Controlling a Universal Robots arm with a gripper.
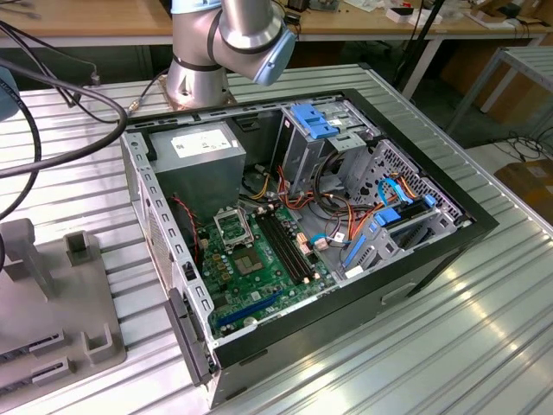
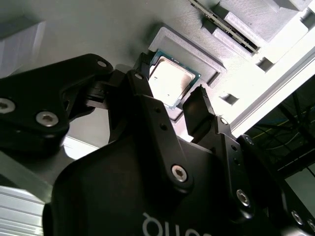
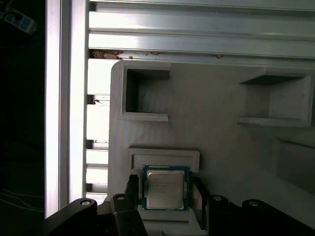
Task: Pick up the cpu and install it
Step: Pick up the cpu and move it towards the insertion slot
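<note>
Grey tray: printed plastic holder with several moulded recesses. In the exterior view it sits on the ribbed aluminium table, just beside the computer case at the exterior view's left.

Chip: the cpu, a silver-topped square with a thin green rim, lies flat in a shallow framed recess of the tray. It appears in both wrist views.

Claw: the black gripper hangs low over the cpu with its jaws spread and nothing held. One of the fingers stands on each side of the chip. In the first wrist view a thin gap separates each finger from the chip's edge.

Case: the computer case lies on its side on the table with its panel off.

Board: the green motherboard lies inside the case and carries a silver socket frame, which is open in the middle.

Arm: the silver base stands on the table at the far side of the case in the exterior view.

Cables: black cables sweep across the table at the exterior view's left.
</note>
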